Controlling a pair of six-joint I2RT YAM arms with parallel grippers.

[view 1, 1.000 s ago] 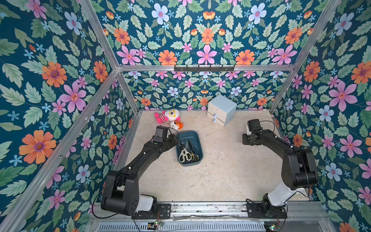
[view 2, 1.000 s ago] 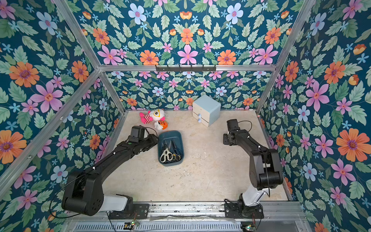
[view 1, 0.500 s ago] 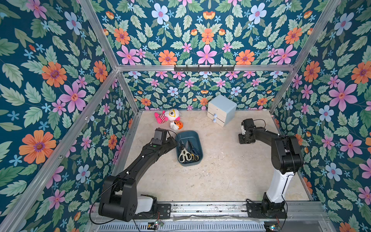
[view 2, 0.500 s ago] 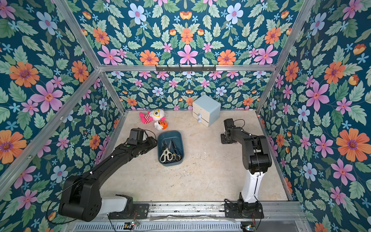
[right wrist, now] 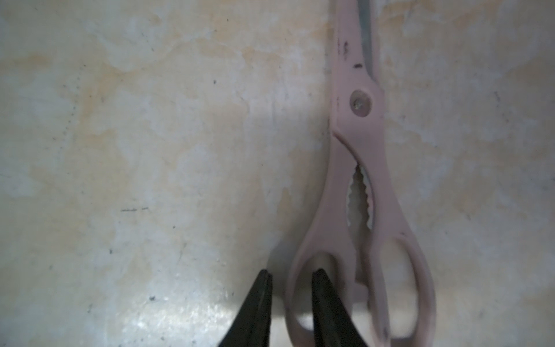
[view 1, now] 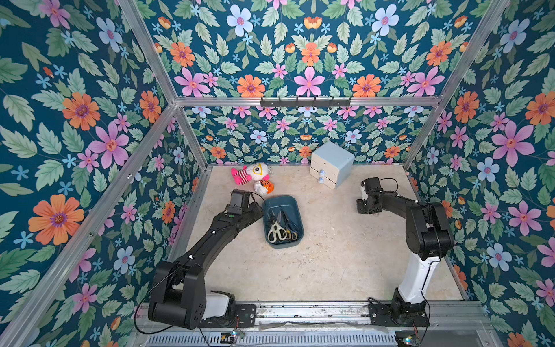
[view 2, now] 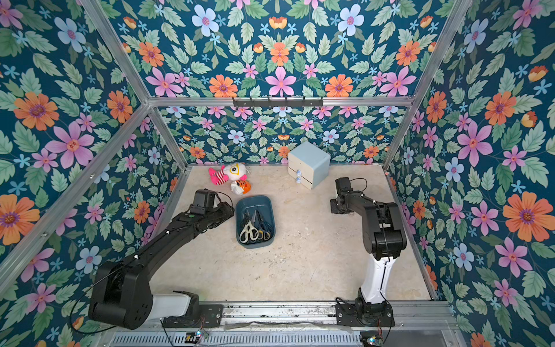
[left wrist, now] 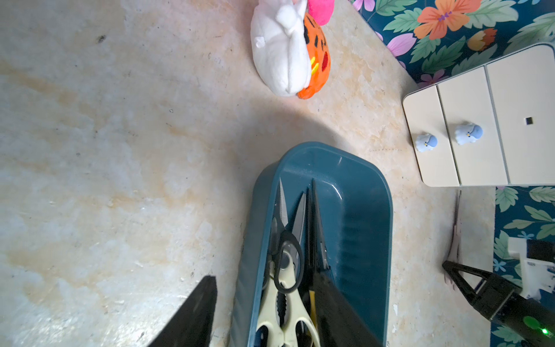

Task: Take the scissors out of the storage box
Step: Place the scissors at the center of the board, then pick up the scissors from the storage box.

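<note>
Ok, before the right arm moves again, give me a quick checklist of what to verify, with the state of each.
1. The pink scissors lie flat on the table, outside the storage box: ok.
2. The right gripper is not clamping them: ok, jaws stand apart around the handle loop's rim.
3. Both right fingers are free of the loop: not ok, one finger stands inside it.
4. The left gripper braces the box: not ok, its jaws hang part open above the box's edge.
5. Box emptied: not ok, the cream-handled pair lies inside among others.
</note>
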